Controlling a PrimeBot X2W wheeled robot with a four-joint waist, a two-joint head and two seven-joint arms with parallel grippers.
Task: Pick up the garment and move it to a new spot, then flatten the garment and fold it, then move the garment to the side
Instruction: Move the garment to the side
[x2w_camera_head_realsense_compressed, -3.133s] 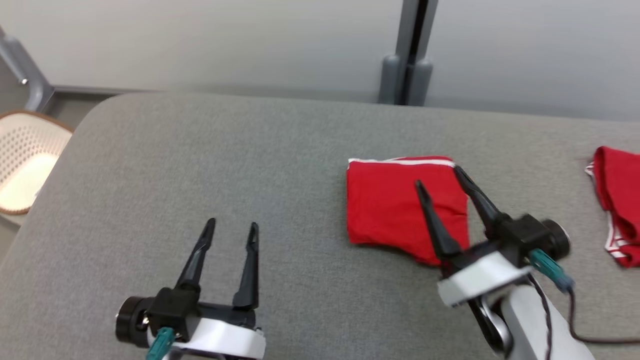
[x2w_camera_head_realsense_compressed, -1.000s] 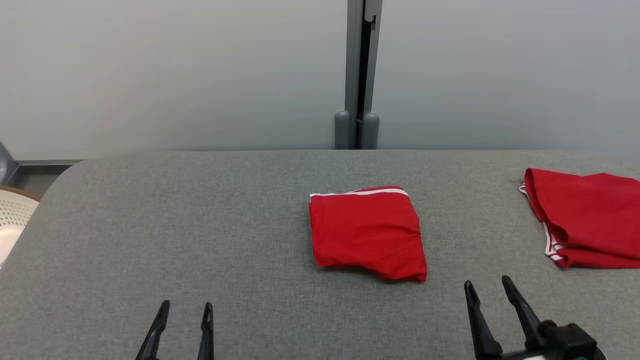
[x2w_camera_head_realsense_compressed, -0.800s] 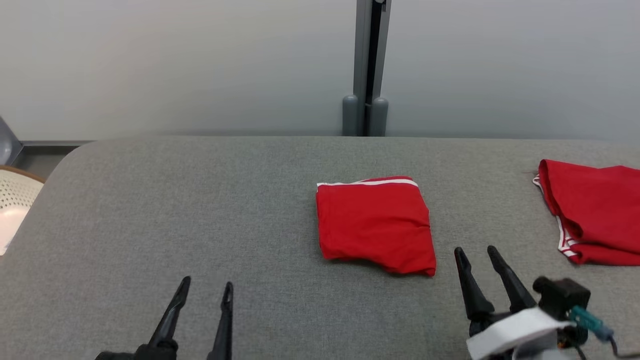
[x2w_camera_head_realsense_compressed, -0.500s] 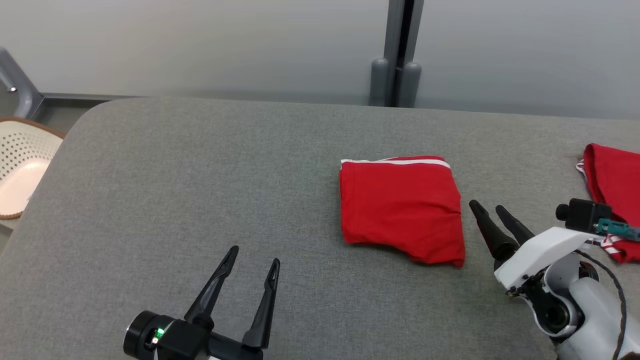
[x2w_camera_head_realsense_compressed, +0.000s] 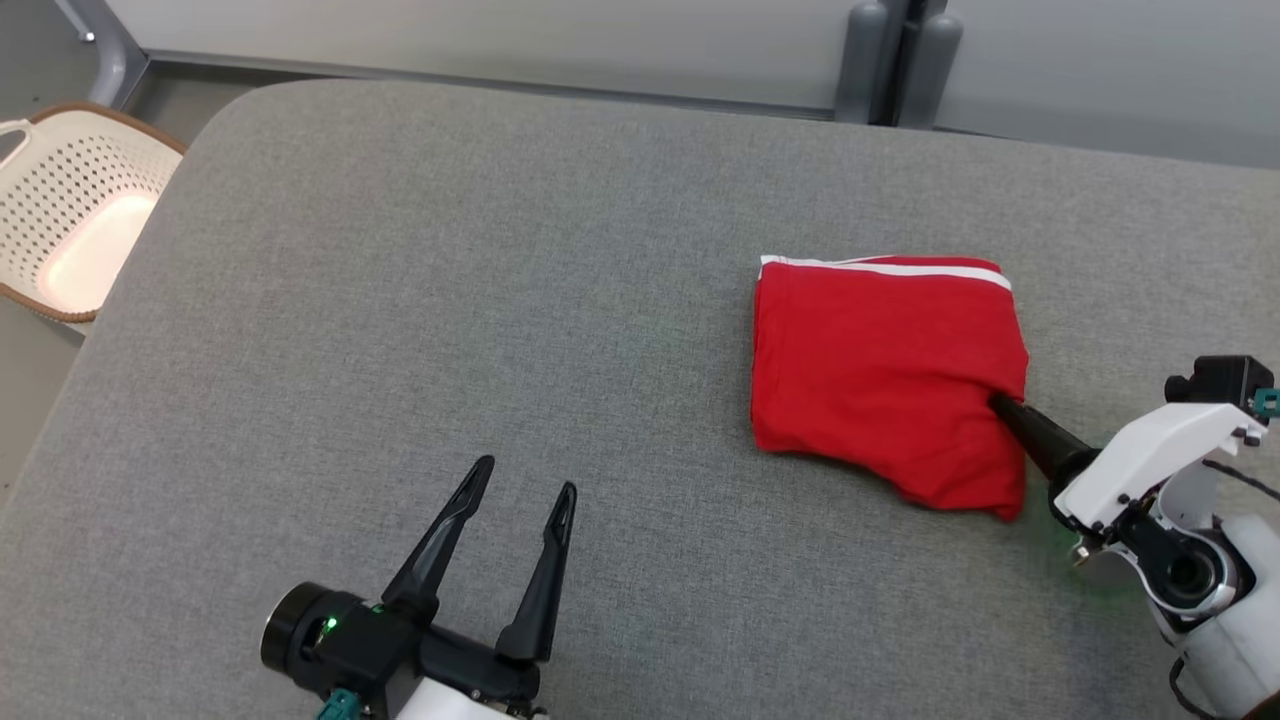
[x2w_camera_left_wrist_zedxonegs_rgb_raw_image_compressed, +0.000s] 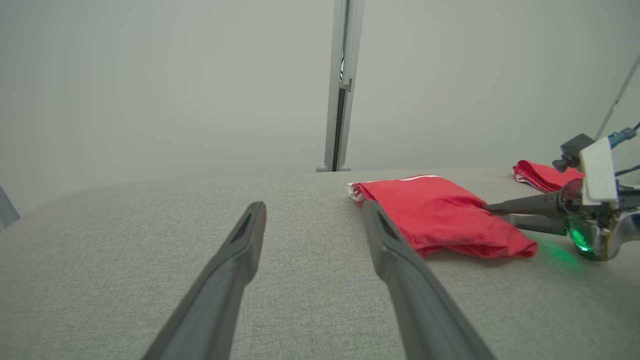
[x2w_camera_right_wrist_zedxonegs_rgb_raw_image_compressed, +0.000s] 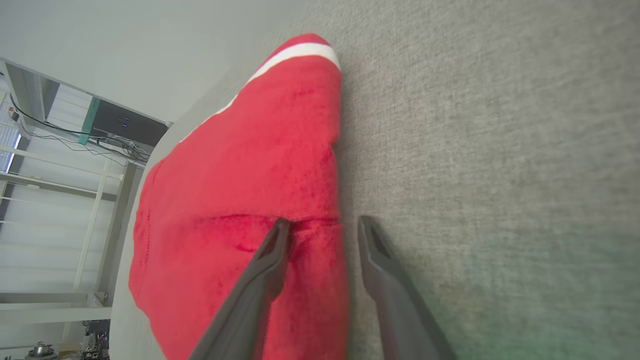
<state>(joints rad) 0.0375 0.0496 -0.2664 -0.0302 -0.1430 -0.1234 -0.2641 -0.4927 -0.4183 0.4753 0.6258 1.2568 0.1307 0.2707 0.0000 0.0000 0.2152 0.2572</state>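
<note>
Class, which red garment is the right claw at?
The folded red garment; the right claw straddles its edge. The other red garment lies farther off.

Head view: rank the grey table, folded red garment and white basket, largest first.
1. grey table
2. folded red garment
3. white basket, cut off by the frame edge and farther away, so its true size is unsure.

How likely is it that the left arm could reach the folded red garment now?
Probably yes: only bare table lies between the left gripper, fingers open, and the folded red garment. The right gripper straddles the garment's right edge, so that side is taken.
</note>
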